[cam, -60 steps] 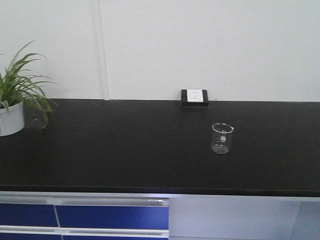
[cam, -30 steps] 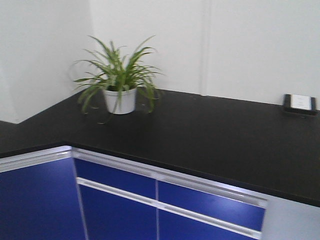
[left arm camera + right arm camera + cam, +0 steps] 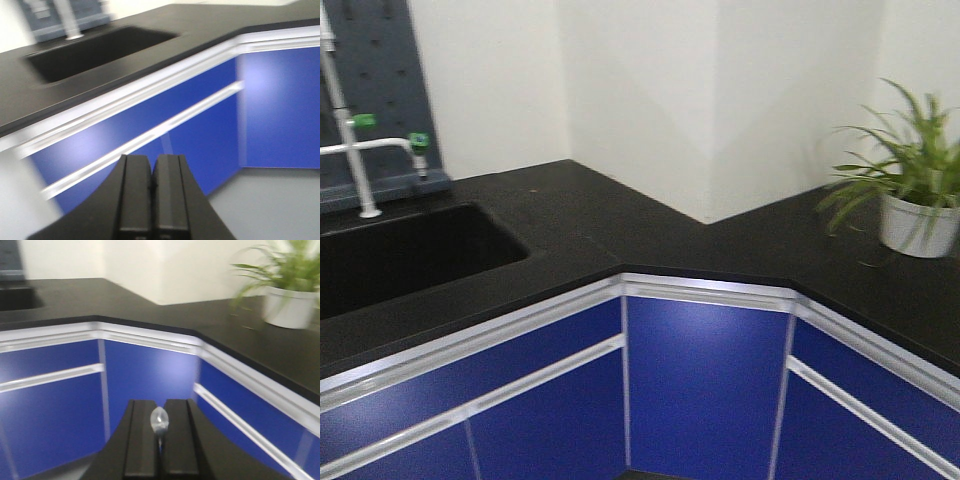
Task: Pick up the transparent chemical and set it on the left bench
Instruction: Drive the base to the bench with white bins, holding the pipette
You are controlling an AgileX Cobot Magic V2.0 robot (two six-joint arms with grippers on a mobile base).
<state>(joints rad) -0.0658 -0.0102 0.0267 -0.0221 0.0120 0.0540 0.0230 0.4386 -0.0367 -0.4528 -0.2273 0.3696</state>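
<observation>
Table: A matte black table [image 3: 620, 230] wraps around an inside corner below a plain white wall [image 3: 640, 100]. Both its ends run out of the front view.
Cabinets: Glossy blue cabinets [image 3: 700, 380] with pale metal rails sit under the table edge. Their bases are cut off at the bottom of the frame.
Sink: A rectangular black sink [image 3: 400, 260] is sunk into the table at left, partly out of frame, its floor lost in shadow.
Tap: A thin white tap [image 3: 350, 150] with green knobs rises behind the sink, against a dark pegboard [image 3: 385, 80]. Its top is cropped.
Plant: A potted plant [image 3: 918, 225] with long green leaves stands in a round white pot on the table at far right, its leaves clipped by the frame edge.
Left end effector: The left end effector [image 3: 151, 165] has flat black fingers pressed together with nothing between them. This wrist view is blurred.
Right end effector: The right end effector [image 3: 160, 410] is clamped on the dropper.
Transparent chemical: The transparent chemical [image 3: 159, 420] shows as a clear rounded bulb poking up between the right fingers, held in the air in front of the cabinets. Its stem is mostly hidden in the seam.
</observation>
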